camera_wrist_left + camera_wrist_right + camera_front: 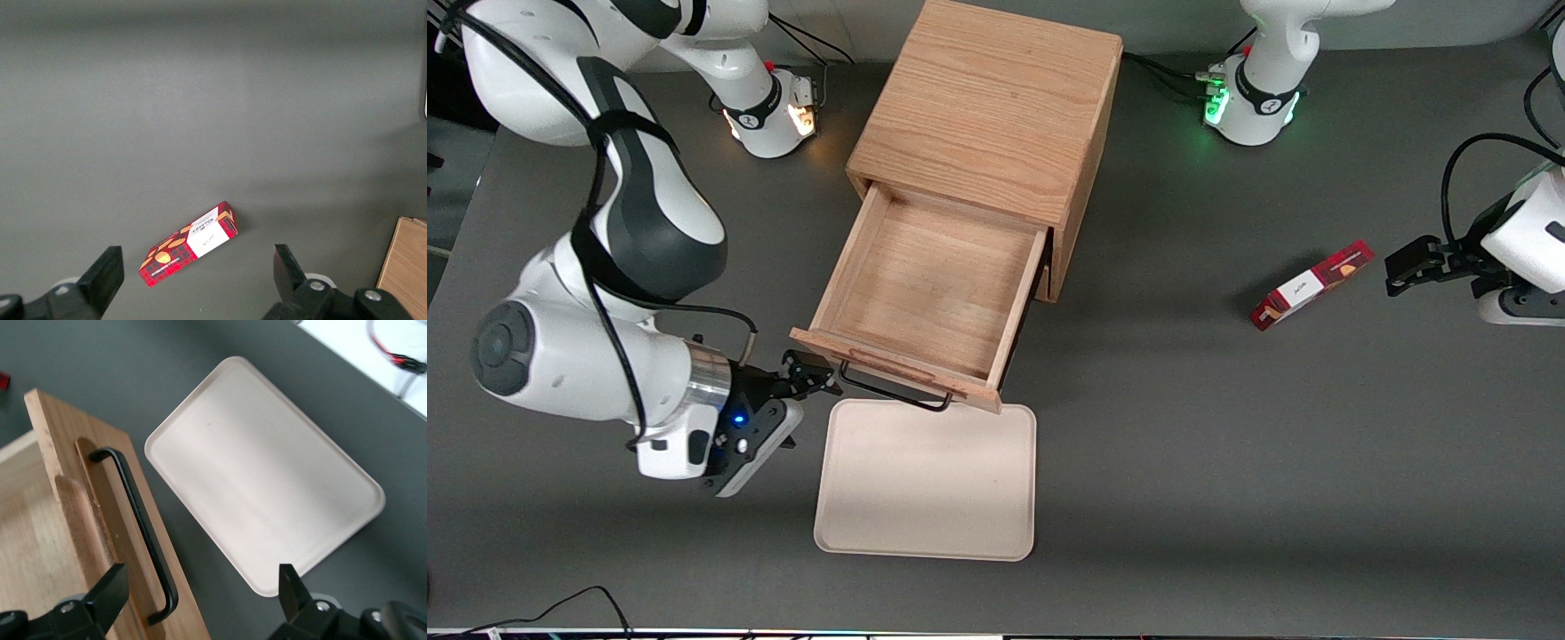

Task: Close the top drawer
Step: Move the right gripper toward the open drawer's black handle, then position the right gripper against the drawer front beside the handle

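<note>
Right arm's black two-finger gripper (815,377) sits at lower left of centre in the front view, fingers spread wide and holding nothing, tips just beside the end of the thin black wire handle (893,390) that lies toward the working arm's end of the table; contact cannot be told. The wrist view shows both fingers (107,595) apart with the handle (139,528) and wood front between them. The shallow light oak top drawer (921,293) is pulled well out of the light oak wooden cabinet (989,107) at upper centre, its inside empty. The flat cream rectangular tray (925,480) lies on the dark grey table (1227,462) just in front of the drawer front, at lower centre. A red tartan snack box (1312,284) lies well apart toward the parked arm's end. Task looks barely begun: drawer fully open. Risks, as judgement: a push at the handle's end rather than mid-front could skew the drawer and jam it; a fingertip could snag under the wire handle; a low approach could knock the tray; a hard shove might slide the whole cabinet.
</note>
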You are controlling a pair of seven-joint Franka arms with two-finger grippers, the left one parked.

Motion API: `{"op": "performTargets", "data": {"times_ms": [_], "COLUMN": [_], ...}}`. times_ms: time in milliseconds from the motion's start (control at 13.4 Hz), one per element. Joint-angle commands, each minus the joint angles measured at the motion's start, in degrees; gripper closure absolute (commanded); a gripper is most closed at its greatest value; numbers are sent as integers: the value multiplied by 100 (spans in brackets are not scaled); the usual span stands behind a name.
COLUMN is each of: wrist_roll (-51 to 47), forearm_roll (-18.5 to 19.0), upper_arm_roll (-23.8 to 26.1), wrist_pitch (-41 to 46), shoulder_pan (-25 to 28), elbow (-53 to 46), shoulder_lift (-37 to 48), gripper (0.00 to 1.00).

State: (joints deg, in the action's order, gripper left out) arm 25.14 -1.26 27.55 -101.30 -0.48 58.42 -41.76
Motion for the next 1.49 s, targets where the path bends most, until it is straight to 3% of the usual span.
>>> {"op": "performTargets", "data": {"times_ms": [0,1413], "wrist_roll": [491,465], "forearm_roll": [55,55], "upper_arm_roll": [110,93], "wrist_pitch": [13,-83], "shoulder_pan": [75,224], "elbow": [-270,-15], "shoulder_lift": [-376,-719], "gripper": [0,0]}}
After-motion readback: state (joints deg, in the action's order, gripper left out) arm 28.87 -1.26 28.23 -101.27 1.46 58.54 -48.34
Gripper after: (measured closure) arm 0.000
